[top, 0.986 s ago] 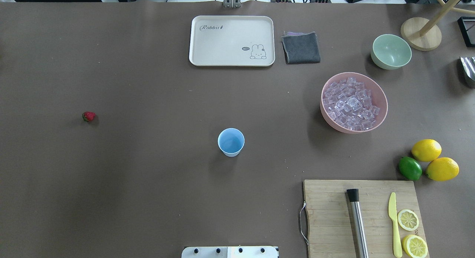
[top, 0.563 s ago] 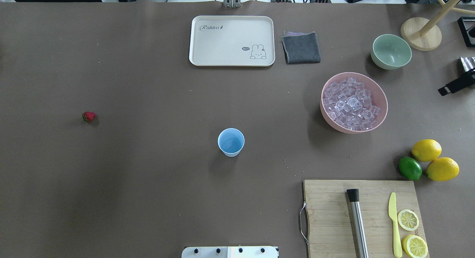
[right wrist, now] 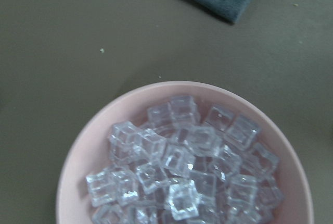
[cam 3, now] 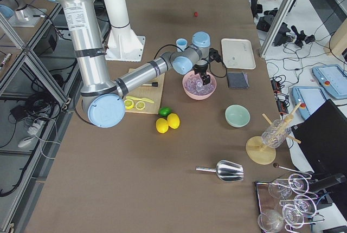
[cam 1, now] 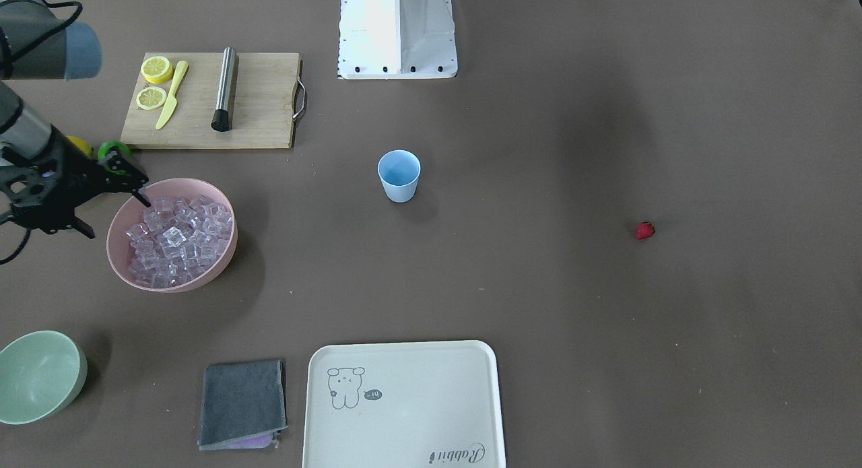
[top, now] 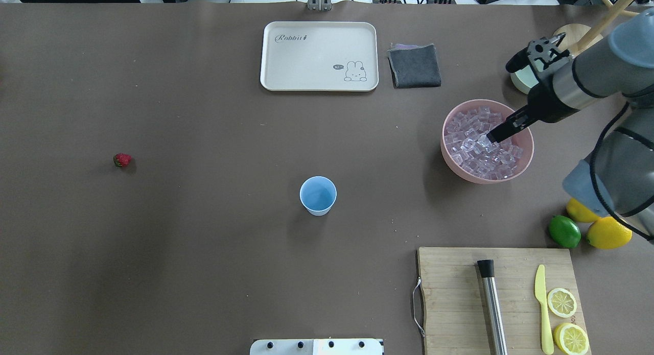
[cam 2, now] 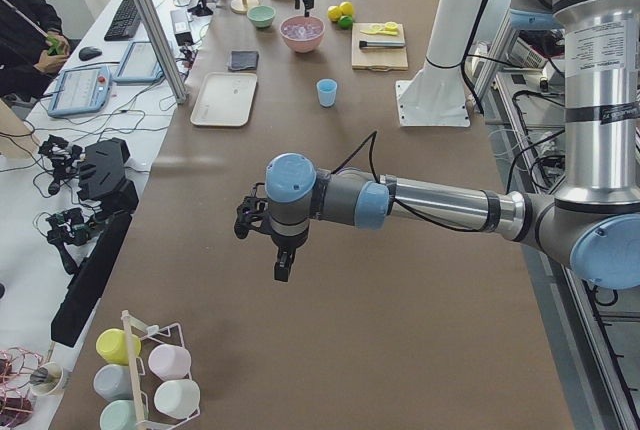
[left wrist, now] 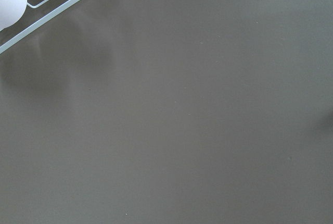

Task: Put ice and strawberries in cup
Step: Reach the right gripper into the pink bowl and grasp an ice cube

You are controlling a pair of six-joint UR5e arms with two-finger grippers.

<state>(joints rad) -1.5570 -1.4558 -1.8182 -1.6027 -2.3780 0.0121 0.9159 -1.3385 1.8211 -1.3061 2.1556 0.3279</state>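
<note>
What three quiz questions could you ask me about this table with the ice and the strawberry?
1. True or false: the strawberry is already inside the cup.
2. What colour is the bowl that holds the ice? A pink, B green, C blue.
3. Fill the gap: the gripper above that bowl is the robot's ____ one.

Key: 1 false, it lies alone on the table, far from the cup. 2 A. 3 right.
</note>
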